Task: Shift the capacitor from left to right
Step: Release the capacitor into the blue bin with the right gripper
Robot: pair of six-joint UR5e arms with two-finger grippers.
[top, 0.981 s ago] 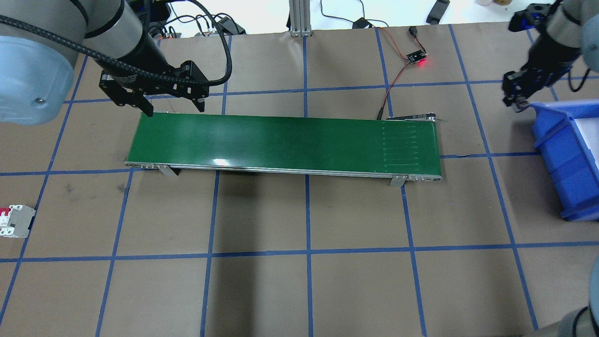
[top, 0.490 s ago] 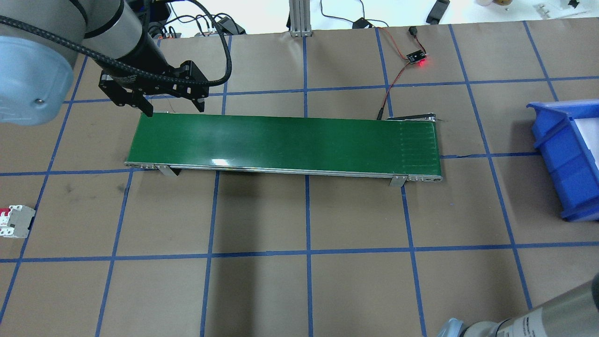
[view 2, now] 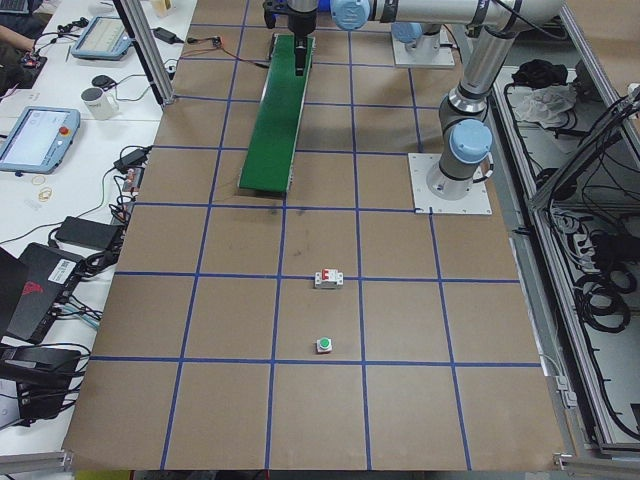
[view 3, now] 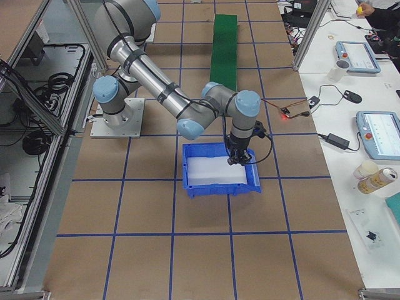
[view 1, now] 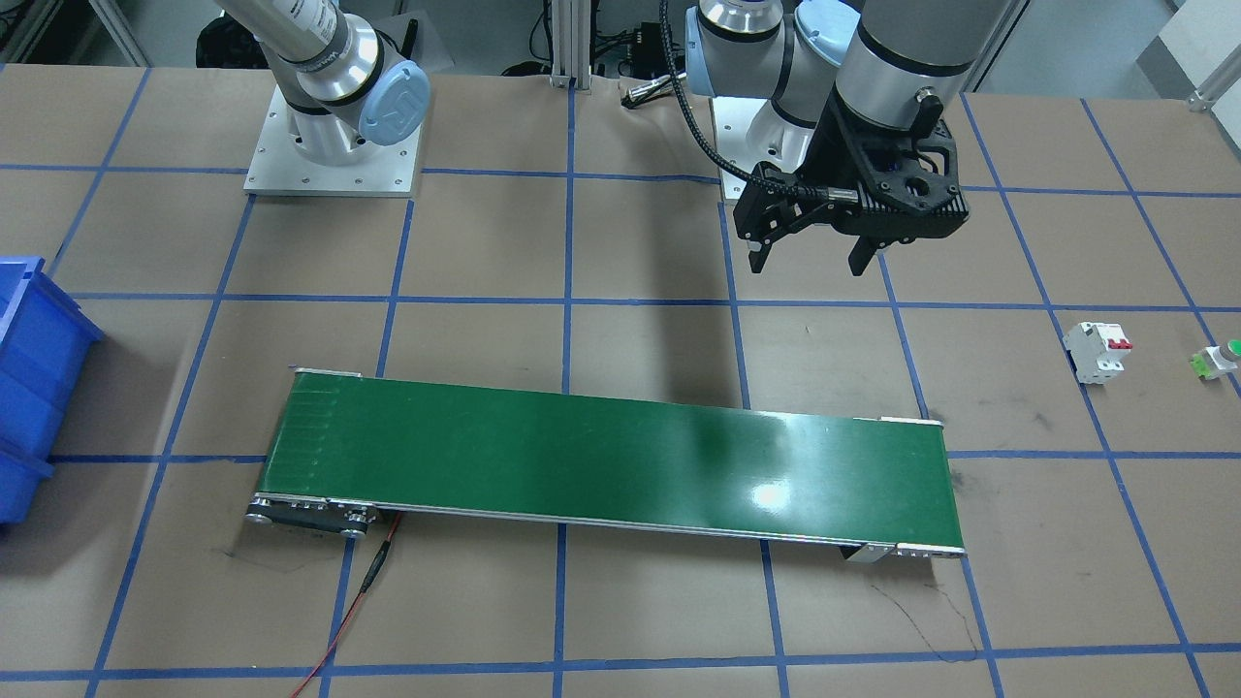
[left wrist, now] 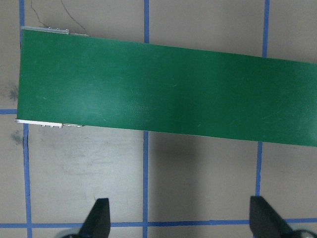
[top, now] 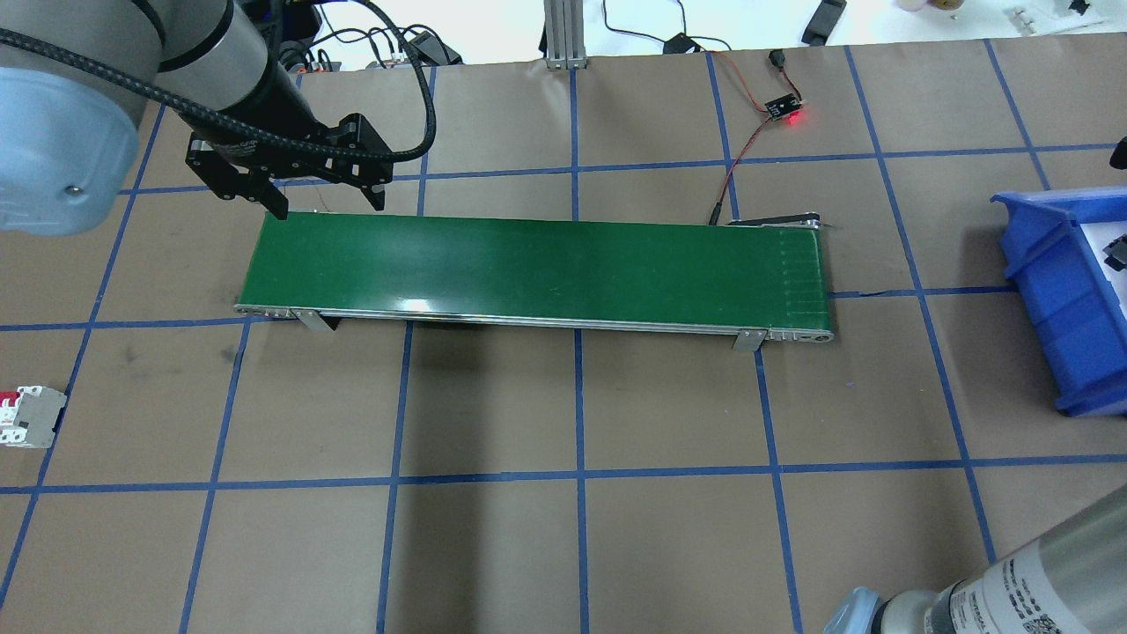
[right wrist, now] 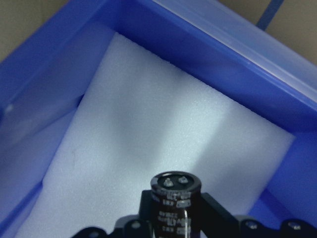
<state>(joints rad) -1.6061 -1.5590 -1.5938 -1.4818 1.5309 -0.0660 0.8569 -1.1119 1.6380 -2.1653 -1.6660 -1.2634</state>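
Black capacitor, silver-printed, metal end facing sideways: clamped on its side between the two fingers of right claw, over the white foam liner of blue bin at the right end of the worktop; contact with the foam not discernible. Left claw: spread wide, carrying nothing, hovering just behind the left end of green conveyor belt. White breaker and green-capped button: lying near each other on the worktop, well left of the belt.
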